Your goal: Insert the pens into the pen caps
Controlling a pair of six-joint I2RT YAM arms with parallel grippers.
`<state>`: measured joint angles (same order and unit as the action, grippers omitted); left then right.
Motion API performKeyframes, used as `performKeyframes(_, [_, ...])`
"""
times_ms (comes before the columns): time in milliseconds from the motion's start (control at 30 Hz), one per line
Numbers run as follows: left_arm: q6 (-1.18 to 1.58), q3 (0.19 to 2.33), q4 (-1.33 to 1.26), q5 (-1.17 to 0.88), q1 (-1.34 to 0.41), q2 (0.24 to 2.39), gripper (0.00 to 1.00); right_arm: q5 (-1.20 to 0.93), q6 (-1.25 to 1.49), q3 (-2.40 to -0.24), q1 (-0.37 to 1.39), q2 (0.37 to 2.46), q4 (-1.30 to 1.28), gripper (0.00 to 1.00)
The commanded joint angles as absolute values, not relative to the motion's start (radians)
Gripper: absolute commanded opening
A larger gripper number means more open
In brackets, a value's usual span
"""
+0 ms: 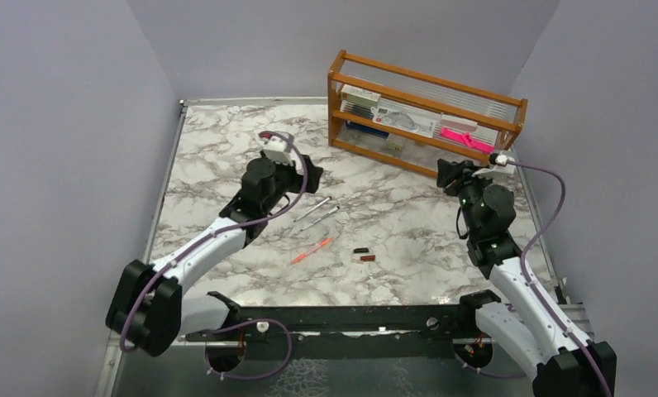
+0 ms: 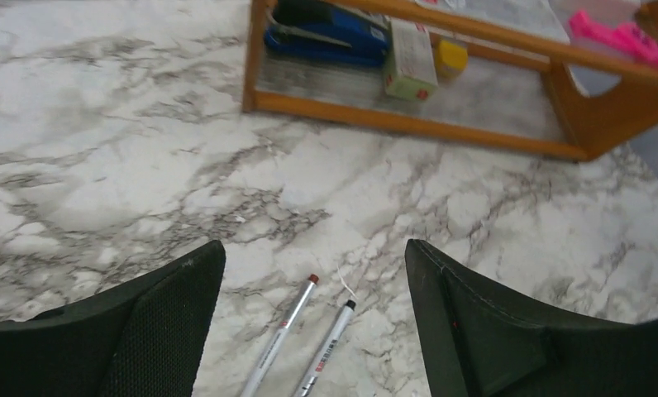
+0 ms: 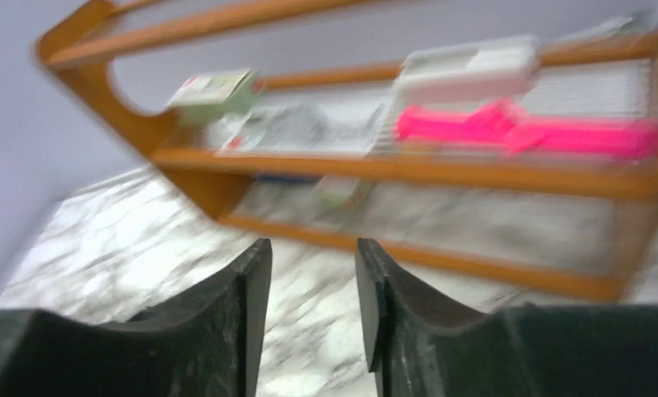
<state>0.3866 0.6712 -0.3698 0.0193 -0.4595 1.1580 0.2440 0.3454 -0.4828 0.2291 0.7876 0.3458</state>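
The three pens and two caps are found loose on the marble-patterned table (image 1: 218, 149), none yet joined. The red-tipped grey pen (image 2: 280, 335) and the black-tipped grey pen (image 2: 326, 347) lie flat, side by side and nearly parallel, left of centre. The orange-red pen (image 1: 312, 251) lies nearer the arm bases, apart from both. The black cap (image 1: 359, 250) and the dark red cap (image 1: 365, 258) rest close together just right of the orange-red pen, so that pens fall to the left arm's side and caps toward the right arm's. The left gripper (image 2: 313, 248) is held above the tips of the two grey pens with its fingers spread wide and nothing between them. This posture is judged to be preparation for straddling one barrel, although which pen is intended cannot be told. The right gripper (image 3: 313, 244) is pointed at the wooden rack (image 3: 408, 165) at the far right of the table, well apart from the caps. Its wrist view is blurred, but a narrow gap is seen between the fingers and nothing is pinched. A pink strip (image 3: 524, 132) lies on the rack's upper shelf and is no part of the task. A first pick-up is judged still to be made.
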Motion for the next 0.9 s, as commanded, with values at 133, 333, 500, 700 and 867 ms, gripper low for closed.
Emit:
performKeyframes(133, [0.255, 0.757, -0.210, -0.032, -0.598, 1.293, 0.18, -0.337, 0.606, -0.487, 0.258, 0.953, 0.184, 0.01])
performKeyframes(333, [0.285, 0.814, -0.075, 0.054, -0.596, 1.230, 0.56, -0.034, 0.404, -0.665, 0.596, 1.173, -0.012, 0.42])
performKeyframes(500, [0.239, 0.991, 0.233, 0.029, -0.579, 1.313, 0.96, 0.027, 0.464, -0.744, 0.778, 1.295, -0.066, 0.39])
performKeyframes(700, [0.299, 0.972, 0.312, 0.058, -0.519, 1.298, 0.89, 0.078, 0.459, -0.845, 0.980, 1.479, -0.106, 0.27])
performKeyframes(867, [0.491, 0.932, 0.288, -0.191, -0.276, 1.295, 0.90, 0.180, 0.480, -0.935, 1.075, 1.592, -0.158, 0.42])
